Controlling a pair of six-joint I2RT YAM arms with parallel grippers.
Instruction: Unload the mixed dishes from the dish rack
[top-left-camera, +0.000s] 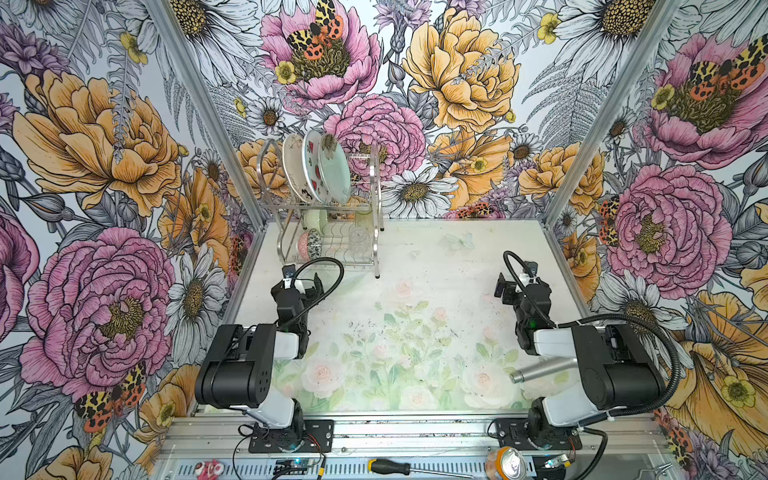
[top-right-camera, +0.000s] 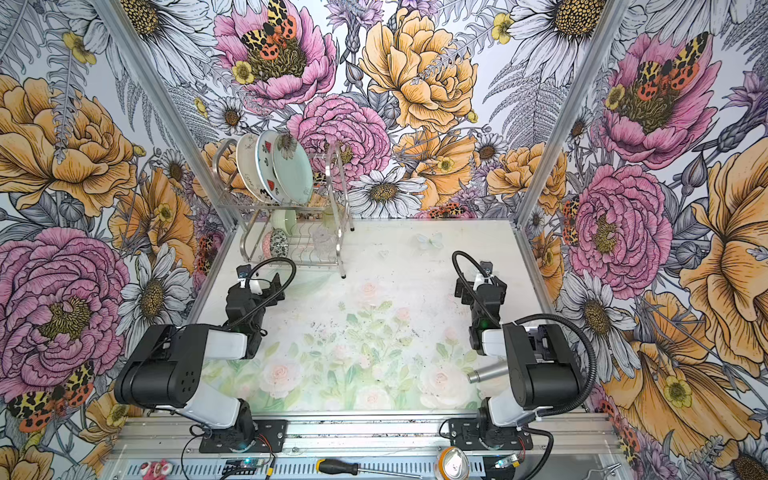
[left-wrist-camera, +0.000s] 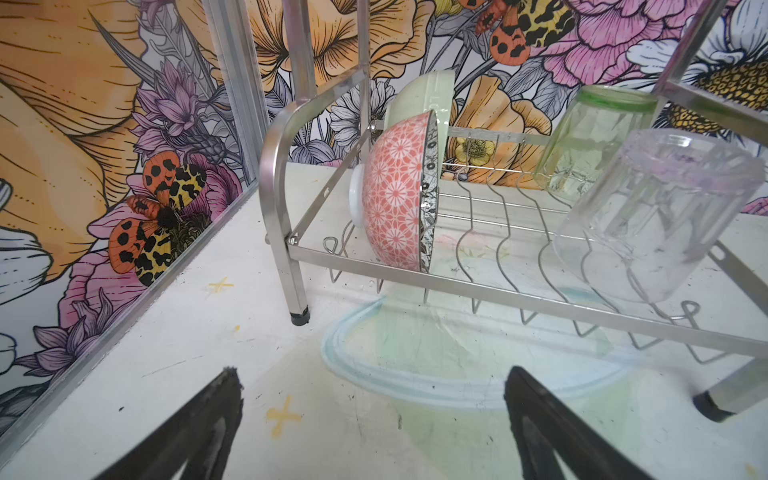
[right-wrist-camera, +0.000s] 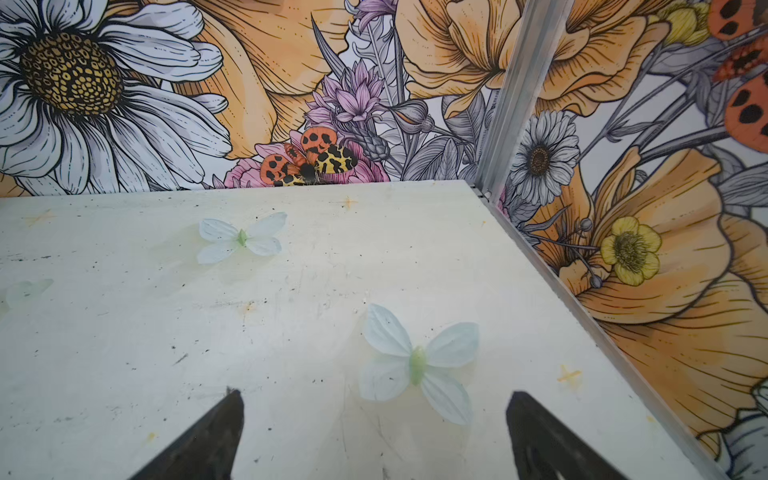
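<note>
- At the far left corner of the table, the dish rack stood against the flowered walls, fully loaded.
- Upper shelf: three plates stood on edge in the slots, ordered left to right in both top views as the cream plate, the fruit-print plate and the mint green plate.
- Lower tier, left end: the coral-patterned bowl stood on edge at the front, with the pale green bowl just behind it, also on edge.
- Lower tier, right end: the clear glass sat tilted on the wire prongs, and the green tumbler sat just behind it.
- The left arm pointed at the lower tier. The left jaws were spread and held nothing, near the front rail of the rack but not touching it.
- The right arm was on the right side of the table, well apart from the rack. The right jaws were spread and empty above bare table.
- A grey metal cylinder lay on its side on the table beside the right arm.
</note>
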